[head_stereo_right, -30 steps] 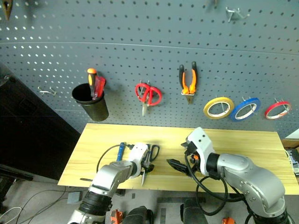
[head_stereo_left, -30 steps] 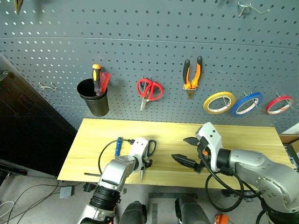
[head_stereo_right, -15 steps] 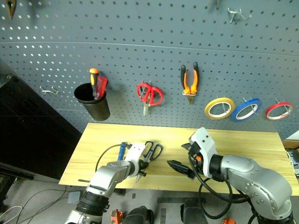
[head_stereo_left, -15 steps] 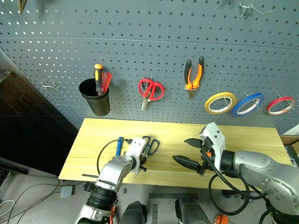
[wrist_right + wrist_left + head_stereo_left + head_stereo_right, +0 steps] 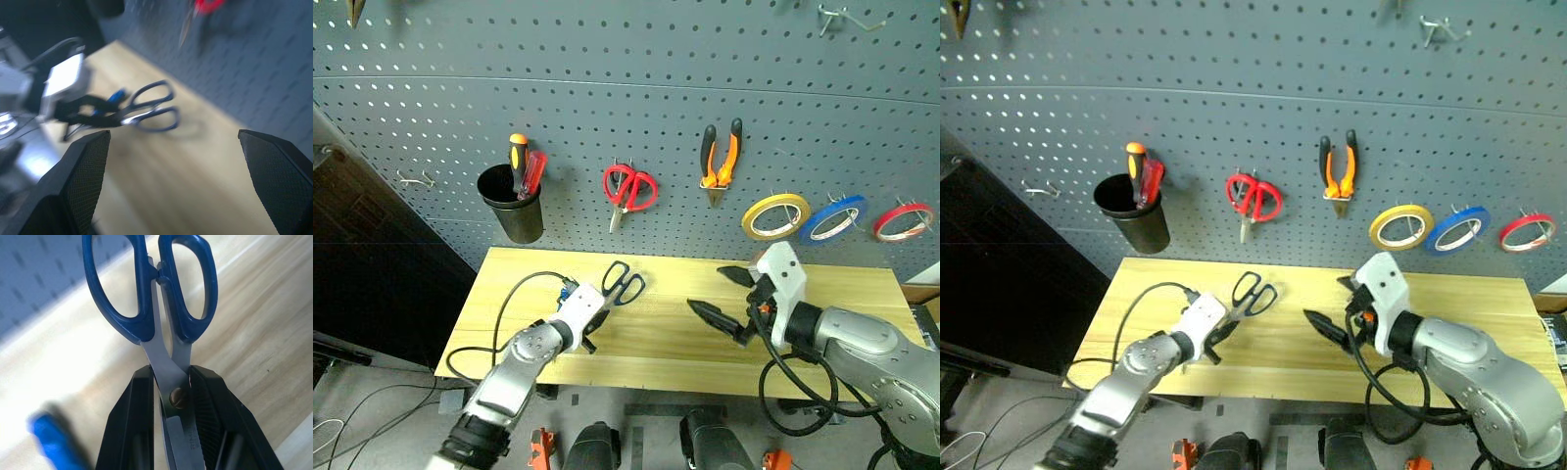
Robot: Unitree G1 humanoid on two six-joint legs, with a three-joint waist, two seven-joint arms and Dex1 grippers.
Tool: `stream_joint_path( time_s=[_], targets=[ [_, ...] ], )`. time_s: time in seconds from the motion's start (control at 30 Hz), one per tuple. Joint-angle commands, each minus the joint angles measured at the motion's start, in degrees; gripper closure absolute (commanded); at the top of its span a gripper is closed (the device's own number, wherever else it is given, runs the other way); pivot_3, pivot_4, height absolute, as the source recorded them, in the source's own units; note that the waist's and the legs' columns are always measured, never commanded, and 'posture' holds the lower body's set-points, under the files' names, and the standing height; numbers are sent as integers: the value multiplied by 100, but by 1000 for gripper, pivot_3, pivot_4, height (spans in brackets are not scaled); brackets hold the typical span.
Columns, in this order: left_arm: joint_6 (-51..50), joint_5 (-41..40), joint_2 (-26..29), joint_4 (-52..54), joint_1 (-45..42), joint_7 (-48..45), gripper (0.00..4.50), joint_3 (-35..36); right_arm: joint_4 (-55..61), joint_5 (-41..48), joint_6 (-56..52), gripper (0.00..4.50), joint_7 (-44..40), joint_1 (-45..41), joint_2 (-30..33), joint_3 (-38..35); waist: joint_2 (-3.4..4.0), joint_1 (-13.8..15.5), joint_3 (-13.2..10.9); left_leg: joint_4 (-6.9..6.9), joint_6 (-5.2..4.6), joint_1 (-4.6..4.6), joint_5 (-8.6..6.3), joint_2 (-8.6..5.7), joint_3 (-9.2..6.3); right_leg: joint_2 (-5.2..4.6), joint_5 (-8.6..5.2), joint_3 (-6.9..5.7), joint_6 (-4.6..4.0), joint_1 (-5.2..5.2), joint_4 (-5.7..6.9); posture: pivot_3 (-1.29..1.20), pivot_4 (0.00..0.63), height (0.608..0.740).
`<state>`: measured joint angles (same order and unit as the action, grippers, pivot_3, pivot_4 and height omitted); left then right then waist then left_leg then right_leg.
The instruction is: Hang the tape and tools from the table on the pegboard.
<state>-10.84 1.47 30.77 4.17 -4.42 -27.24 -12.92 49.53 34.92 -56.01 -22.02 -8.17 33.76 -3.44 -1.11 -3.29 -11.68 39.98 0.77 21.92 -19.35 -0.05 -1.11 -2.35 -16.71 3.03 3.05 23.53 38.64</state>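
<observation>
blue-handled scissors [image 5: 161, 308] blades hidden between left gripper [image 5: 171, 396] fingers

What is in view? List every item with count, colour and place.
pegboard: 1, dark grey, behind table
table: 1, light wood, below pegboard
cup: 1, black, on pegboard, holding orange and red screwdrivers
red scissors: 1, hung on pegboard
pliers: 1, orange-black, hung
tape rolls: 3, yellow, blue, red, hung at right
blue scissors: 1, in left gripper
blue screwdriver: 1, on table
left gripper: shut on scissors
right gripper: open
</observation>
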Motion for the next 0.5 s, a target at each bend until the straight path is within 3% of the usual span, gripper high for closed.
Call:
stream_joint_path(
  time_s=[0.03, 0.23, 0.5],
  targets=[
    [1851, 128, 269, 485, 309, -93, 3716, 310, 188, 313, 359, 0, -191, 43, -116, -261, 0, 0, 0, -1, 3, 1, 2, 0, -4, -6, 0, -14, 0, -1, -4, -77, 206, 740],
    [2786, -31, 218, 757, 431, 81, 3716, 902, 179, 525, 539, 0, -438, -13, 85, -414, -1, 35, 0, 0, -19, 4, -5, -14, -11, -42, 0, -70, 0, -9, -5, -52, 194, 740],
    [3015, -225, -104, 550, -344, 112, 3717, 1175, 59, 624, 676, 0, -544, -55, 312, -521, -2, 132, 1, 2, -28, 4, 2, -28, -19, -46, 0, -83, 0, -15, -2, -37, 182, 740]
  ],
)
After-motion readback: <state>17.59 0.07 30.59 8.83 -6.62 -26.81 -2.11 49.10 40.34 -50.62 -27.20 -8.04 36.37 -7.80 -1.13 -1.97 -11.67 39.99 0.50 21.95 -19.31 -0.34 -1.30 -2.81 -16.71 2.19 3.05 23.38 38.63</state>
